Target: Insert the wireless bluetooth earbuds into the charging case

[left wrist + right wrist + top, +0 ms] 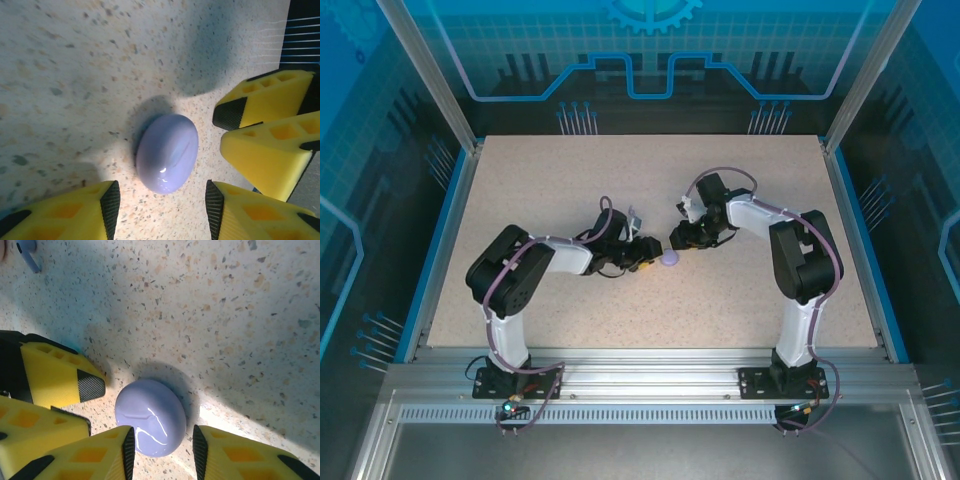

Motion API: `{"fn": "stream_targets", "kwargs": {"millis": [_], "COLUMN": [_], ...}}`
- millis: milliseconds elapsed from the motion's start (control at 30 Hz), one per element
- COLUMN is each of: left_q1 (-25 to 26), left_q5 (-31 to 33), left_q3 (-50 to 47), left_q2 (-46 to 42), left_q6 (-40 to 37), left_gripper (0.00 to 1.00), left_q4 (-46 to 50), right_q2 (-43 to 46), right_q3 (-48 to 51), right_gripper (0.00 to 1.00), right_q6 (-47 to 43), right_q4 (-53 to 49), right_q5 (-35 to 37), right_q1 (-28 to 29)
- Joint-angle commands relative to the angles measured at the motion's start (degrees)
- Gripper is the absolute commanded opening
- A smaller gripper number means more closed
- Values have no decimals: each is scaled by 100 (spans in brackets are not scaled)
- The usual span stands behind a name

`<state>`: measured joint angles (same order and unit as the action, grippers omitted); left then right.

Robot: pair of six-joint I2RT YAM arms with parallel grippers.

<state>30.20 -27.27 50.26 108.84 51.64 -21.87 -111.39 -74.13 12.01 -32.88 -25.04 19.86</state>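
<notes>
While bracketing closed charging case with left gripper and right gripper, jaws apart, apparently unclamped: readying to pry open.

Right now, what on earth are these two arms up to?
Both arms reach to the middle of the table, where a closed lilac charging case lies. The left gripper is open with a finger on either side of the case, not touching it. The right gripper is open too, at the case from the other side. A lilac earbud lies loose on the table nearby, not yet in a case.
</notes>
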Motion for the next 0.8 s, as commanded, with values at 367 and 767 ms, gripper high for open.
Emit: {"fn": "stream_targets", "kwargs": {"millis": [367,767], "left_q1": [284,301], "left_q5": [-124,111], "left_q3": [-87,-184], "left_q2": [399,489], "left_q6": [513,658], "left_gripper": [49,49], "left_q4": [-458,-625], "right_q2": [-301,-208], "right_q3": [224,685], "right_gripper": [32,23], "right_q6": [195,418], "right_q4": [277,655], "right_q5": [-309,-331], "right_q1": [-9,-20]}}
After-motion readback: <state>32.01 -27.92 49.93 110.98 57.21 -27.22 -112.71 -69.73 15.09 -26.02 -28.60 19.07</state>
